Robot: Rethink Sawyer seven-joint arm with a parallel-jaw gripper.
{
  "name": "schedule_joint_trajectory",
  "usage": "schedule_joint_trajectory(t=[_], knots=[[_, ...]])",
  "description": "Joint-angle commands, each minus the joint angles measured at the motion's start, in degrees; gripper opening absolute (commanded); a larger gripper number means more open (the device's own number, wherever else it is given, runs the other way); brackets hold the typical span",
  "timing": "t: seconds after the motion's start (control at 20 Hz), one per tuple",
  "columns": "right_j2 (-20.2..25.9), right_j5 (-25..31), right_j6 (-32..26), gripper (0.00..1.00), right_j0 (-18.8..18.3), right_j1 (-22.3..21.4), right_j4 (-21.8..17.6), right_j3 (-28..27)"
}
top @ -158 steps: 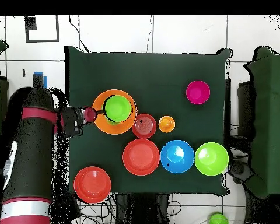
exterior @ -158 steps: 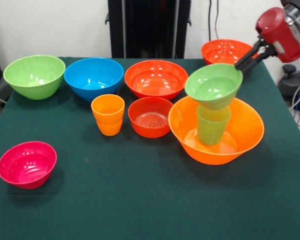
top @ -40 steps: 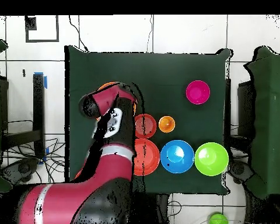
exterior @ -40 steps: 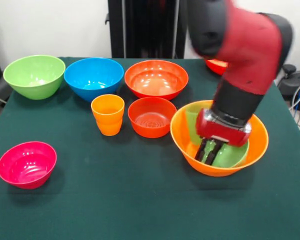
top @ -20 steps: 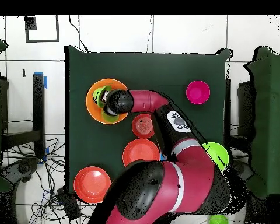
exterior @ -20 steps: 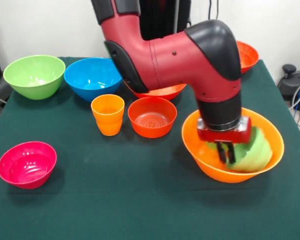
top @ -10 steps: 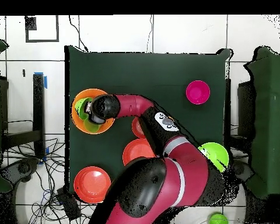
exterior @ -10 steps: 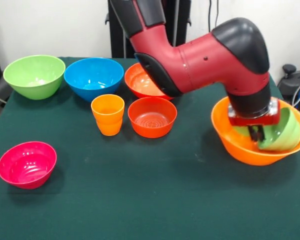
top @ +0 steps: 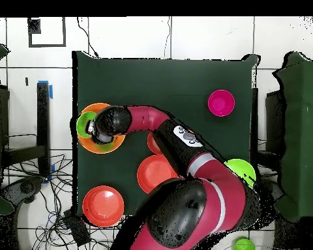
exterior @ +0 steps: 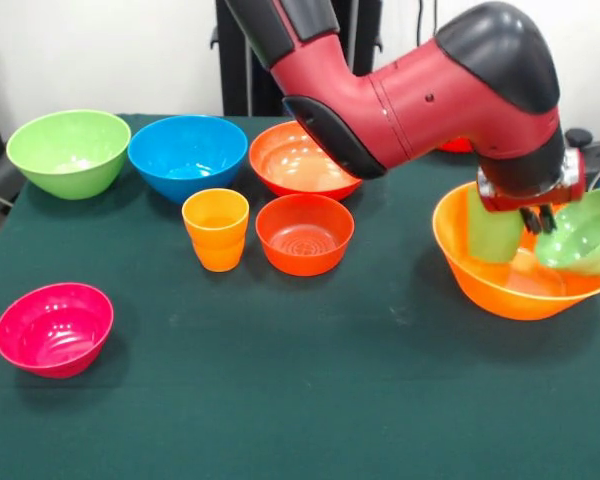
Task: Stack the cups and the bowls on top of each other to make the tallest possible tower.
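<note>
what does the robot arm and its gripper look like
The arm is a thick rounded tube in glossy red, with black shells capping its joints. A white marking with dark print sits on one segment in the overhead view. The gripper has short dark fingers under a red wrist block.

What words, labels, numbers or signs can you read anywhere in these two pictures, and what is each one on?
None can be read.
The white patch with dark marks on the robot arm, seen in the overhead view, is too small and blurred to read.
The bowls, the cups and the green table cloth carry no lettering that shows.
</note>
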Motion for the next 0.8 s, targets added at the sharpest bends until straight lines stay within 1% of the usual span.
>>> schedule_joint_trajectory(t=[0.05,0.3,0.4,0.5,0.8], knots=[[5.9,11.1,-16.6,0.0,-2.8,-1.4,-0.7,2.8],[8.4,14.5,-16.6,0.0,-4.3,-1.7,-0.6,2.3],[9.1,14.9,-16.3,0.0,-4.8,-1.8,-0.9,2.5],[9.9,15.0,-15.7,0.0,-5.5,-2.4,-1.3,3.7],[10.8,15.9,-14.8,0.0,-5.8,-2.7,-2.3,3.7]])
